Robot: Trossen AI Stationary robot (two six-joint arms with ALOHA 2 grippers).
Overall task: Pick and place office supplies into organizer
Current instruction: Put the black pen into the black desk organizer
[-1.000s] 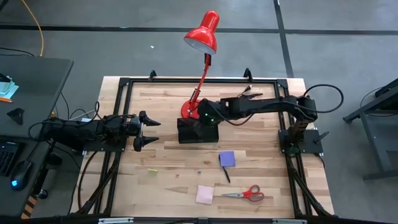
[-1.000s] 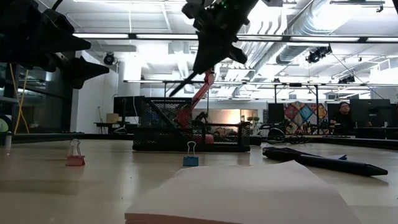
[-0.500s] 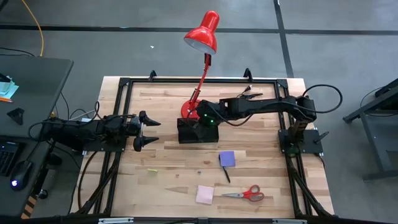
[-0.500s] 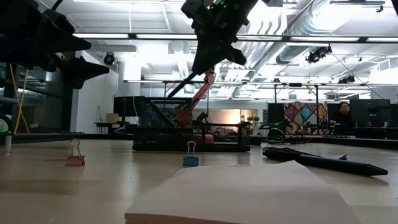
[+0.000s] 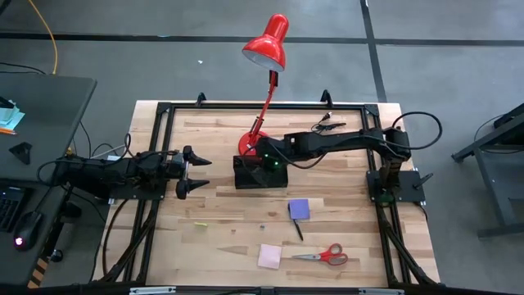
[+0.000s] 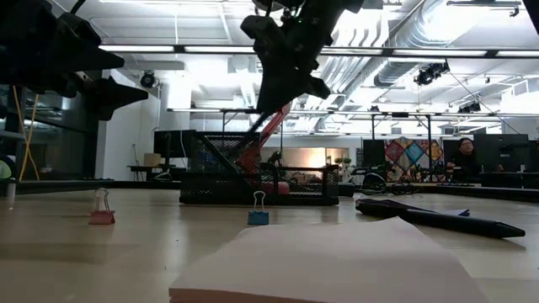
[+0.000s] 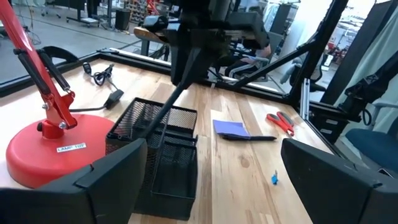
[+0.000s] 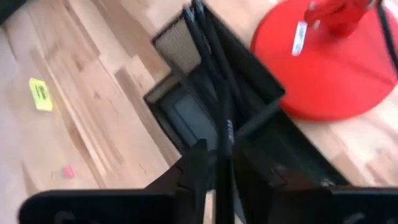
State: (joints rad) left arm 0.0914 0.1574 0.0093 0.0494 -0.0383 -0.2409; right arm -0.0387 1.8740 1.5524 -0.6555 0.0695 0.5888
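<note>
Step in hand: the right end effector (image 5: 264,166) hangs over the organizer (image 5: 260,174) with a black pen (image 8: 222,134) loose between its opening fingers, so this looks like the drop-off of a pen.
Pen angle: in the low view the pen (image 6: 250,113) slants down from the end effector toward the mesh organizer (image 6: 253,178), and in the left wrist view its lower end reaches in at the basket's rim.
Right end effector state: fingers opening around the pen shaft, seen clearly in the right wrist view; other pens already stand in the same compartment.
Next move, my call: line the tip up inside the compartment, lower a touch, then spread the fingers further so the pen falls in beside the others; the red lamp base (image 5: 250,146) sits just beside the organizer, so the arm has little room on that side.
Left end effector: it (image 5: 199,174) waits well to the left of the organizer above the tabletop (image 5: 213,238), fingers spread, carrying nothing.
Supplies not yet placed: purple sticky pad (image 5: 299,208) with a pen (image 5: 295,226) touching its edge, pink sticky pad (image 5: 269,256) and red-handled scissors (image 5: 324,255), all on the near half of the tabletop, well apart from both end effectors.
</note>
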